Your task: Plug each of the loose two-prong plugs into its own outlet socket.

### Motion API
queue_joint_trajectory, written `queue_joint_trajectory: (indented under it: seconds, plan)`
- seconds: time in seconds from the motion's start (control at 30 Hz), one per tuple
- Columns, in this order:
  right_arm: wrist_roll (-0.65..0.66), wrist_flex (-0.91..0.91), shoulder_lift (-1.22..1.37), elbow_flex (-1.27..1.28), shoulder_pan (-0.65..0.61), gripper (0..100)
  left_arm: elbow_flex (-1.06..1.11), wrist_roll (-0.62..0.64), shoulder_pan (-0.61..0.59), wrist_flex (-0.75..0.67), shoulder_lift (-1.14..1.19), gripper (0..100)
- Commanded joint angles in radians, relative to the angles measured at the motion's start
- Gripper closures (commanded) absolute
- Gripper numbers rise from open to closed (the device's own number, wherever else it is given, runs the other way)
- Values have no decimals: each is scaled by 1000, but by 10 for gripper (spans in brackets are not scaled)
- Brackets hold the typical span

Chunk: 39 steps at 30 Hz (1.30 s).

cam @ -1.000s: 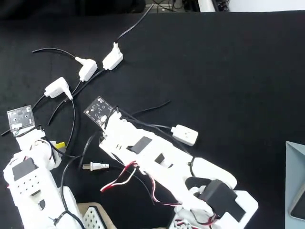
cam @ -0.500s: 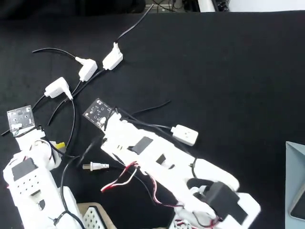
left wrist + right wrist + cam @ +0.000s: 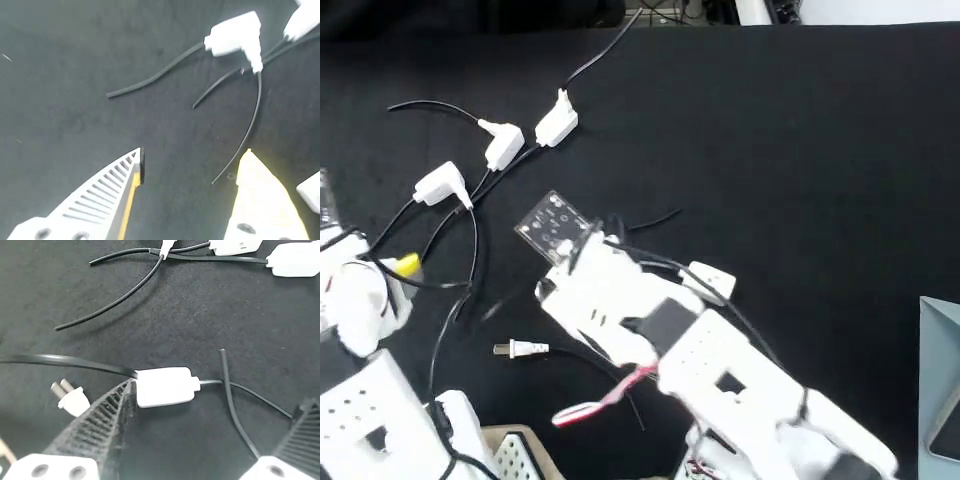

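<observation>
Right gripper [image 3: 217,395] is hanging wide open and empty, straddling the white socket [image 3: 163,386], probably lining up a grab, with the loose plug [image 3: 70,395] lying just beside it; left gripper [image 3: 194,155] is gaping empty too.

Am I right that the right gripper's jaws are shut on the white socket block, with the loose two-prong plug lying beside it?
Not quite: the right wrist view shows the right gripper with its jaws open, the white socket block lying ungripped. The loose two-prong plug does lie beside it.
</observation>
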Motion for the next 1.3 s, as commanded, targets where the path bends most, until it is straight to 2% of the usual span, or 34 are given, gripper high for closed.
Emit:
queue_joint_trajectory:
  seconds: [0.0,0.1,0.23,0.33,0.43,0.53,0.67,0.8,0.93,1.07,1.27]
  plan:
    - [-25,215,-232,-36,66,587,-248,5,45,98,-3,692]
    - [-89,330,-367,-31,166,740,-332,8,120,138,-3,692]
    - [-100,400,-524,-28,341,984,-384,9,302,173,-2,695]
    - [-98,451,-616,-8,474,958,-367,11,443,181,0,696]
    - [-98,456,-676,30,578,985,-305,11,582,180,0,697]
    - [-98,446,-708,64,609,984,-213,11,730,167,0,693]
    - [-98,400,-716,105,611,984,-12,12,894,61,0,693]
    - [-81,397,-716,120,612,984,232,12,943,-106,44,693]
    - [-72,394,-716,131,609,984,384,11,946,-296,138,697]
    - [-72,394,-716,133,608,984,429,11,951,-405,245,709]
    - [-72,391,-716,137,606,984,426,11,1023,-473,350,755]
